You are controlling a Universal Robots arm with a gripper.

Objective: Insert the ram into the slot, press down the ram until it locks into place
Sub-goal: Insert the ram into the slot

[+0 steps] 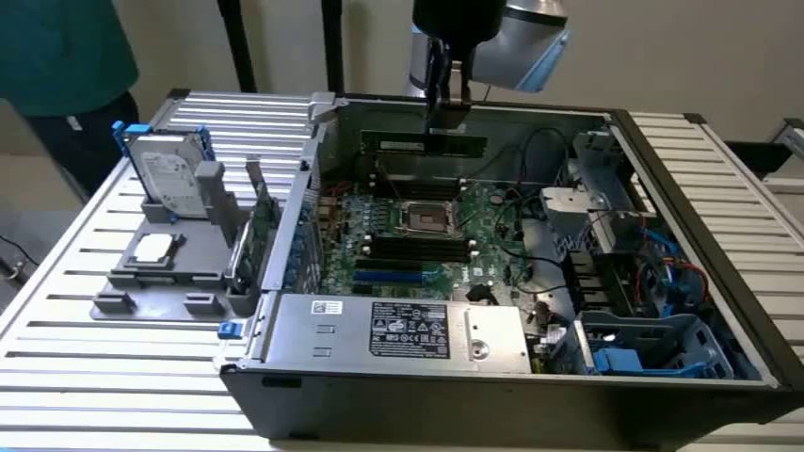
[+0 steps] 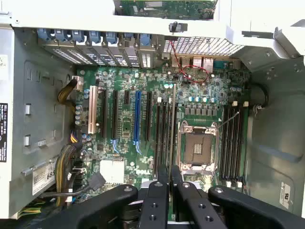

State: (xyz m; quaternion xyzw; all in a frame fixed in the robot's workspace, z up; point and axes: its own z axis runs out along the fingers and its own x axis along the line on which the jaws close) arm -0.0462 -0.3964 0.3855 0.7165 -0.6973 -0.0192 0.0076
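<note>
Green ram [image 1: 424, 144] hangs clear above the board, long edge level, not seated. The gripper [image 1: 447, 124] pinches it at mid-length, fingers pressed onto both faces.

Exterior view: the ram is at 12 o'clock of the silver processor socket [image 1: 425, 218]. The black memory slots [image 1: 415, 247] are at 6 o'clock of that socket, with the blue slot [image 1: 395, 276] just beyond on the same heading.

Wrist view: the ram [image 2: 172, 124] shows edge-on between the gripper [image 2: 169, 172] fingers. It runs parallel to the black memory slots [image 2: 164, 131] beside the processor socket [image 2: 195, 148]. Can't tell which slot it lines up with.

Writing:
- The ram's pale label strip isn't legible.
- The power supply [image 1: 409, 331], further out at 6 o'clock, has a sticker with dense print that's unreadable.
- The white sticker [image 2: 45, 177] on the case wall looks like "68", rest cut off.
- The hard drive [image 1: 169, 174] stands at 9 o'clock outside the case on a grey fixture [image 1: 151, 273]; its label is unreadable.

Cut off:
- The arm above the gripper is cropped by the frame edge.
- A person in a teal top [image 1: 63, 47] at 10 o'clock is mostly out of frame.
</note>
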